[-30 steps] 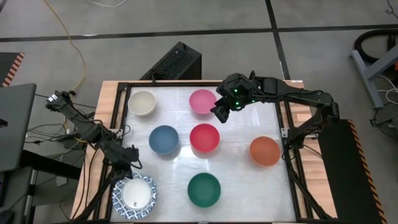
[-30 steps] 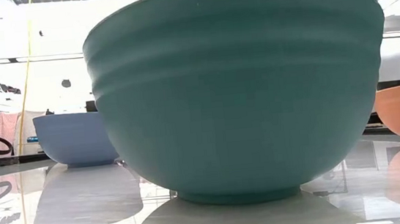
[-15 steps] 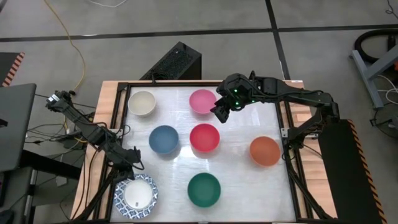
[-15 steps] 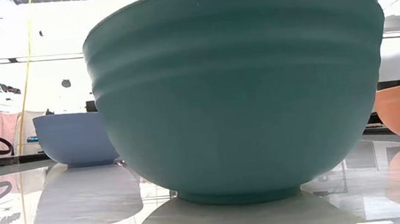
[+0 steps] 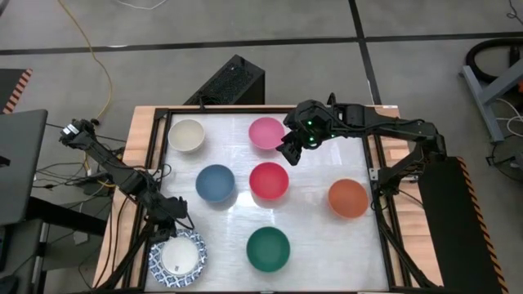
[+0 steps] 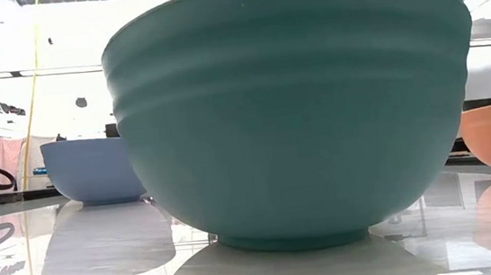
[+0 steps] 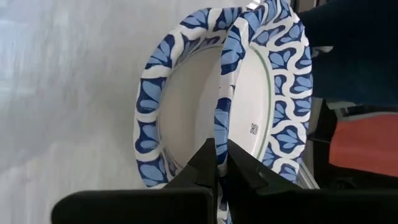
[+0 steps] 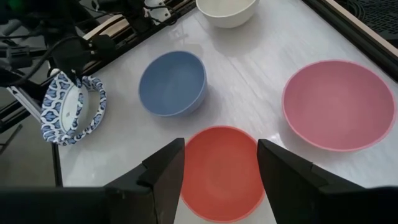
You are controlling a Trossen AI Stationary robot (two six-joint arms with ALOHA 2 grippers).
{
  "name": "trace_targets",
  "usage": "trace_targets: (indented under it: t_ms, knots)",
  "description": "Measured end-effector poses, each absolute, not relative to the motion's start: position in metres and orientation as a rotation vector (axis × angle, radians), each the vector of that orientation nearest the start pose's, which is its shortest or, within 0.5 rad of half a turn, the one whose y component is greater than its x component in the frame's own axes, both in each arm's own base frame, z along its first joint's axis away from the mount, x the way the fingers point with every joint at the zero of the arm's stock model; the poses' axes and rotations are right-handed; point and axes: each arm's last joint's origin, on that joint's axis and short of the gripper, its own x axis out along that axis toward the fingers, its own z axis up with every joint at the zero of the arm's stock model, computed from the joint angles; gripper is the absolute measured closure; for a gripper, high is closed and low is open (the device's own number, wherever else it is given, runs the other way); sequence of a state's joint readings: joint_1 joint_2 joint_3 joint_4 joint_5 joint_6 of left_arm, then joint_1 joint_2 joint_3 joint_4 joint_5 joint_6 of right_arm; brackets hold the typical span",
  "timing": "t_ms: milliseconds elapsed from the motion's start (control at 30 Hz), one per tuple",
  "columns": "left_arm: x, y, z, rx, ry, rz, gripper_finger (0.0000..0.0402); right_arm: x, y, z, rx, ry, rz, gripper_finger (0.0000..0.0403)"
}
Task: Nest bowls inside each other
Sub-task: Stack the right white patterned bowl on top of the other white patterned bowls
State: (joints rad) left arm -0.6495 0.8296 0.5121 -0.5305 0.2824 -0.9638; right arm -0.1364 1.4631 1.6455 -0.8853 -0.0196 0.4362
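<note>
At the table's left near corner, from my remote station, I saw the left gripper (image 5: pixel 174 214) pinched tight on the rim of a white round bowl with a blue-patterned rim (image 7: pixel 261 93); the left wrist view showed its two dark fingers (image 7: pixel 205 165) together on that rim, with a second blue-patterned bowl (image 7: pixel 155 106) right against the first, the pair overlapping. In the high view these patterned bowls (image 5: pixel 177 257) sat at the near-left corner of the pale glossy table (image 5: pixel 315 245). Further along, the plain cream round bowl (image 5: pixel 186 135) stood at the far left, and the plain blue round bowl (image 5: pixel 216 183) nearer, apart from it. Next came the pink round bowl (image 5: pixel 266 132) at the far middle, the red round bowl (image 5: pixel 269 180) at the centre, and the dark green round bowl (image 5: pixel 268 249) at the near edge, filling most of the low view. The right gripper (image 5: pixel 292 151) hovered just beside the pink bowl and above the far edge of the red one, its fingers (image 8: pixel 163 168) spread wide apart with nothing between them; through them I saw the red bowl (image 8: pixel 221 171). The orange round bowl (image 5: pixel 349 198) sat alone at the right. All of these single bowls stood upright and separate.
</note>
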Motion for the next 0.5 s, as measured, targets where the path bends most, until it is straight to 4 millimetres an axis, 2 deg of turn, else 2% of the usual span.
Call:
trace_targets:
  t_ms: [233,500]
  knots:
    - [0.1202,-0.1001,0.2052,-0.684,1.194,-0.325,0.0386,0.2928,-0.0396,0.4069,0.473,0.667,-0.263,0.0182]
    - [0.1190,-0.0985,0.2035,-0.700,1.211,-0.274,0.0298,0.2928,-0.0395,0.4068,0.473,0.668,-0.260,0.0182]
